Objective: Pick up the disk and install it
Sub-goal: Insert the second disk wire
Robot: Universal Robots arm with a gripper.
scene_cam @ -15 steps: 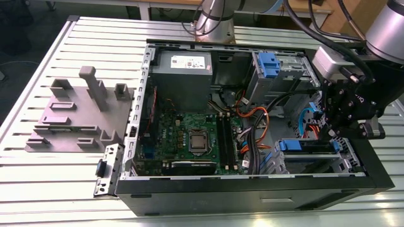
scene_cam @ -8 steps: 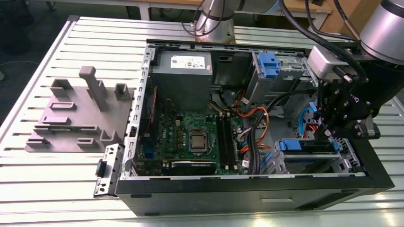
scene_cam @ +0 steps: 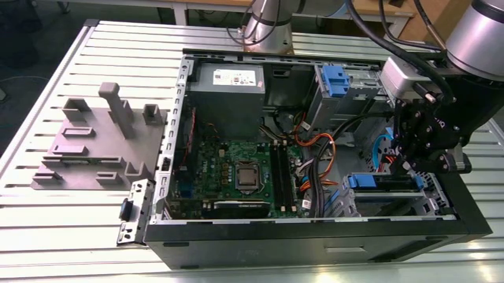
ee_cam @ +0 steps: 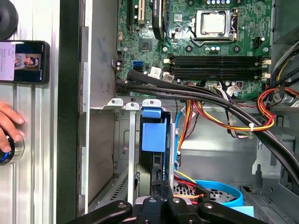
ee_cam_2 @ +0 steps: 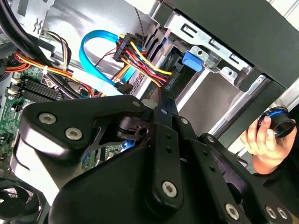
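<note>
1. My work area was a slotted aluminium table [scene_cam: 47,236]. A black computer tower case [scene_cam: 315,242] lay open on its side across the middle of it and toward the exterior view's right.
2. A grey plastic fixture of upright blocks [scene_cam: 94,141] sat on the table beside the case, toward the table's edge on the exterior view's left.
3. Inside the case I saw a green motherboard [scene_cam: 236,171] on the floor and a large grey metal box with a white sticker [scene_cam: 228,88] against the far wall. A blue plastic latch [scene_cam: 334,79] sat on an upper bay near that box.
4. The disk [ee_cam: 153,133], a flat hard drive framed by a blue plastic bracket, stood on edge inside a metal drive cage [ee_cam: 132,149]. The cage was at the case's near corner on the exterior view's right. There the blue bracket showed at the cage's mouth [scene_cam: 382,181].
5. The black gripper [ee_cam: 161,185] hung over that cage, at the end of the disk away from its blue tab. Its fingers were drawn together with no gap that I could make out, and I saw nothing clasped between them. I could not tell whether the tips touched the disk.
6. Thick black cables [ee_cam: 187,91], a bundle of red, yellow and orange wires [ee_cam: 219,123] and a light-blue flat cable [ee_cam: 219,189] ran beside the cage.
7. Just outside the case wall, a person's hand [ee_cam: 7,123] rested on a round knob with a blue ring [ee_cam: 10,151]. A dark phone [ee_cam: 23,60] lay flat on the table near it.
</note>
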